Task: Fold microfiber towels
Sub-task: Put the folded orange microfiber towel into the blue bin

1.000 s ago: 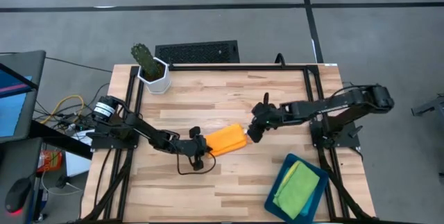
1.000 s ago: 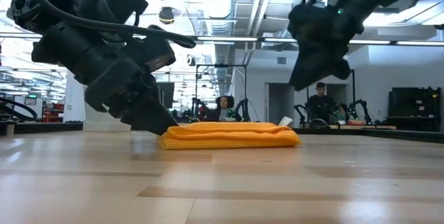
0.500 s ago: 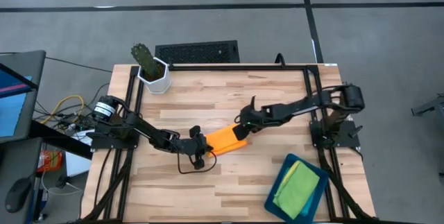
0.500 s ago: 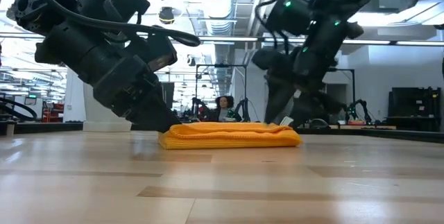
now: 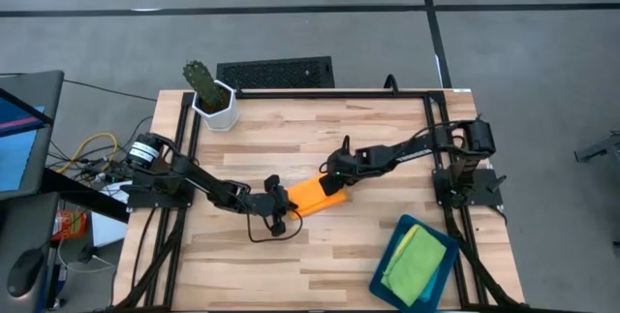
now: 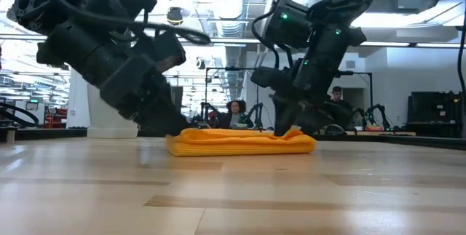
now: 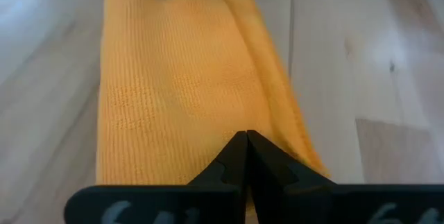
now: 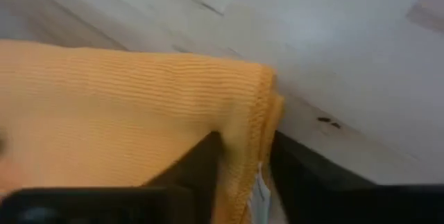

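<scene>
Orange microfiber towel [image 5: 312, 195] lies folded in a flat bundle mid-table on the light wood table [image 5: 320, 129], long axis slanted in high view. No readable writing or brand anywhere; a small white tag shows at the towel's corner in right wrist view, text illegible. Left gripper [image 5: 281, 203] sits low at the towel's end nearer the left arm, fingers fully closed tip to tip, resting on the cloth in its wrist view; cannot tell whether any fabric is pinched between them. Right gripper [image 5: 334, 181] is down at the opposite end, fingers apart w/ the hemmed corner edge of the towel [image 8: 257, 113] running between them, one finger each side of the fold; not clamped as far as the view shows. In low view the towel [image 6: 240, 142] lies flat on the wood, both arms angling down onto its two ends. Green towel [image 5: 412, 260] lies over a light blue one in the dark teal tray [image 5: 388, 250] at the table's near-right corner, well apart from both grippers. Potted cactus [image 5: 208, 90] stands at the far-left corner. Bare wood all round the orange towel, esp. the near side & far side.
</scene>
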Available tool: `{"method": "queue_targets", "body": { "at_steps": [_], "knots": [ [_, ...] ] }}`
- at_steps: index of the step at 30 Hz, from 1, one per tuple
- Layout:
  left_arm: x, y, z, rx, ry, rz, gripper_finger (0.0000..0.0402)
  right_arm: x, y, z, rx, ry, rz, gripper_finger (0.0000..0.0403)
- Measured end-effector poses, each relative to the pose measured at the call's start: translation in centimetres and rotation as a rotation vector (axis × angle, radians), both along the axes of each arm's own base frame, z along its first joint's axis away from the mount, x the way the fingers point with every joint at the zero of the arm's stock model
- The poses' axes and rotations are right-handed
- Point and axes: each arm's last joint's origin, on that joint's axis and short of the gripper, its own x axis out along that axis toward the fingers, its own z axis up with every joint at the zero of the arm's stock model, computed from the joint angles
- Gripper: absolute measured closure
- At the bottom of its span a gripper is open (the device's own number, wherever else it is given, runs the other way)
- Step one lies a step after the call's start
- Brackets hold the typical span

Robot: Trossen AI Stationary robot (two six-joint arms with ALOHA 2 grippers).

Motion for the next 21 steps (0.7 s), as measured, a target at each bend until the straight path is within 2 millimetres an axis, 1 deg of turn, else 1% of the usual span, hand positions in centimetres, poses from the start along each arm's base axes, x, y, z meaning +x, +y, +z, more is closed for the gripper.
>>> {"method": "queue_targets", "body": {
  "at_steps": [2,5,6,7,10,12,13,14,17,19,21],
  "knots": [
    [0.0,0.1,0.5,0.007,-0.012,0.008,0.0401,-0.1,0.0,0.0,-0.006,0.014,0.016,0.0265],
    [-0.2,0.5,1.5,0.029,-0.020,0.001,0.0401,-0.3,0.0,-0.1,-0.009,0.029,0.033,0.0352],
    [-0.3,0.6,2.0,0.035,-0.026,-0.001,0.0401,-0.3,0.0,-0.1,-0.011,0.028,0.039,0.0374],
    [-0.4,0.7,2.6,0.041,-0.031,-0.003,0.0401,-0.3,0.0,-0.1,-0.011,0.025,0.042,0.0382],
    [-1.2,1.2,5.1,0.057,-0.062,-0.007,0.0401,-0.4,-0.2,0.5,-0.002,0.005,0.032,0.0379],
    [-2.1,1.6,7.2,0.080,-0.091,0.000,0.0401,-0.7,-0.2,1.4,0.008,-0.014,0.032,0.0382],
    [-2.7,1.8,8.4,0.093,-0.113,0.013,0.0401,-1.3,-0.1,1.9,0.014,-0.005,0.046,0.0384],
    [-3.3,2.0,9.4,0.107,-0.135,0.032,0.0401,-1.4,0.0,2.7,0.013,-0.030,0.057,0.0384],
    [-5.4,2.8,12.4,0.153,-0.204,0.109,0.0401,-1.5,0.3,6.0,0.003,-0.165,0.063,0.0384],
    [-6.9,3.4,14.0,0.175,-0.244,0.158,0.0401,-2.1,0.7,7.5,-0.005,-0.206,0.069,0.0384],
    [-8.0,3.8,15.3,0.189,-0.289,0.197,0.0401,-2.4,1.5,8.7,0.005,-0.258,0.071,0.0384]
  ]
}}
